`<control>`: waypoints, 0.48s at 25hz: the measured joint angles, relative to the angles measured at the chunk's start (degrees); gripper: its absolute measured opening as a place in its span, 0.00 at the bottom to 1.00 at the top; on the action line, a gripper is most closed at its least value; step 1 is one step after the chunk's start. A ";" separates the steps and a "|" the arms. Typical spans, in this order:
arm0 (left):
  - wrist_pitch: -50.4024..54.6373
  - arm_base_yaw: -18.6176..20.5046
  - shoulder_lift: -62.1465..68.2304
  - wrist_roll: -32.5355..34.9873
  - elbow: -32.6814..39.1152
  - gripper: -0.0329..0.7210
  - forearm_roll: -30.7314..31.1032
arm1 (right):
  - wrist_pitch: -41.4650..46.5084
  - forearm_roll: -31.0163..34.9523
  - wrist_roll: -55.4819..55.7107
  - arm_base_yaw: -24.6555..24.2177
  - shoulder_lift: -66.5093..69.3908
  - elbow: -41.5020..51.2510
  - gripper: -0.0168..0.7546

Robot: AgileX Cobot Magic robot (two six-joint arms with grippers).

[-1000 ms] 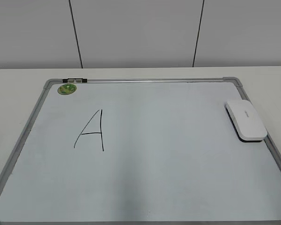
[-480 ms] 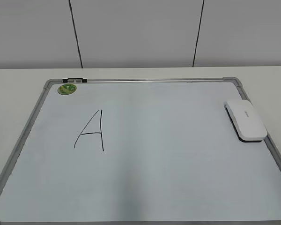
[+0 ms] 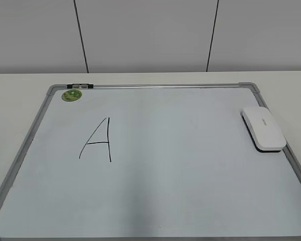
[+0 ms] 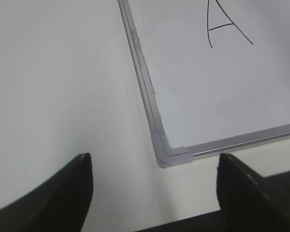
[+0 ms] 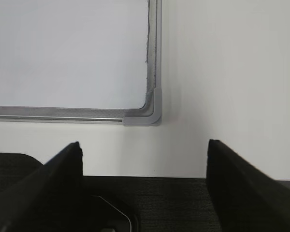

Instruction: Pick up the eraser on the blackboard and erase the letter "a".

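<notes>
The eraser, a flat white block with a dark underside, lies on the right edge of the blackboard, a white board with a silver frame. A large capital "A" is written left of centre; it also shows in the left wrist view. No small lowercase "a" shows in any view. My left gripper is open and empty over the table by the board's near left corner. My right gripper is open and empty by the near right corner. Neither gripper shows in the exterior view.
A round green sticker and a small dark clip sit at the board's far left corner. White table surrounds the board. A grey panelled wall stands behind. A dark edge lies below the table front.
</notes>
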 joint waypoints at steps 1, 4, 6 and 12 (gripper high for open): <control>0.00 0.00 0.00 0.00 0.00 0.82 0.00 | 0.00 0.00 0.00 0.00 0.00 0.00 0.78; 0.00 0.00 -0.04 0.00 0.00 0.82 0.00 | 0.00 0.10 0.00 0.00 0.00 0.00 0.78; 0.00 0.25 -1.04 0.00 0.00 0.82 -0.10 | 0.11 0.10 0.00 0.00 -0.33 0.00 0.78; 0.00 5.05 -4.87 0.00 0.00 0.82 -0.02 | 0.11 0.10 0.00 -2.09 -6.26 0.00 0.78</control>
